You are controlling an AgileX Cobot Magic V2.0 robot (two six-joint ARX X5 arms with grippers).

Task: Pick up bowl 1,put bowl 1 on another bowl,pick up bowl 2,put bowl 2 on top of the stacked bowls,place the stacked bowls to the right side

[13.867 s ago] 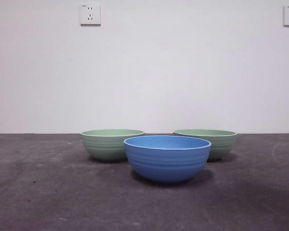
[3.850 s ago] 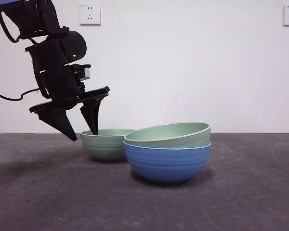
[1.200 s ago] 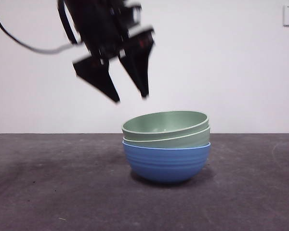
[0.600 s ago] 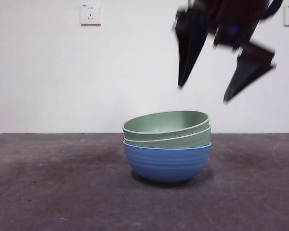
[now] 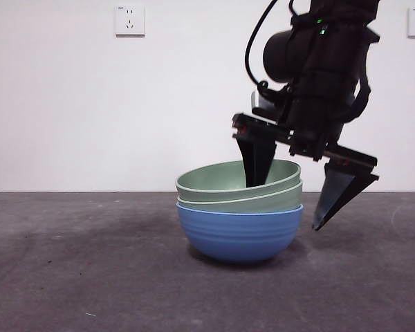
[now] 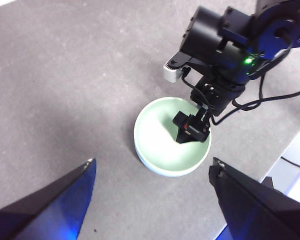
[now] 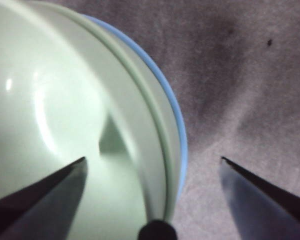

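Front view: right gripper (image 5: 288, 206) spread wide, straddling stacked bowls (image 5: 239, 211) rim, gripping nothing.

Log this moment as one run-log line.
stage: grasping stack | right claw: open, straddling rim of two pale green ribbed bowls nested in round blue ribbed bowl | left claw: open, raised, waiting

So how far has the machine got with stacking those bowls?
The stacking looks done: both pale green bowls sit nested in the blue bowl, the top one a bit tilted. In hand now: the right claw is open astride the stack's rim, one jaw inside the top bowl, one outside. The left claw waits open above. Left to do: grip the stack and move it to the right side.
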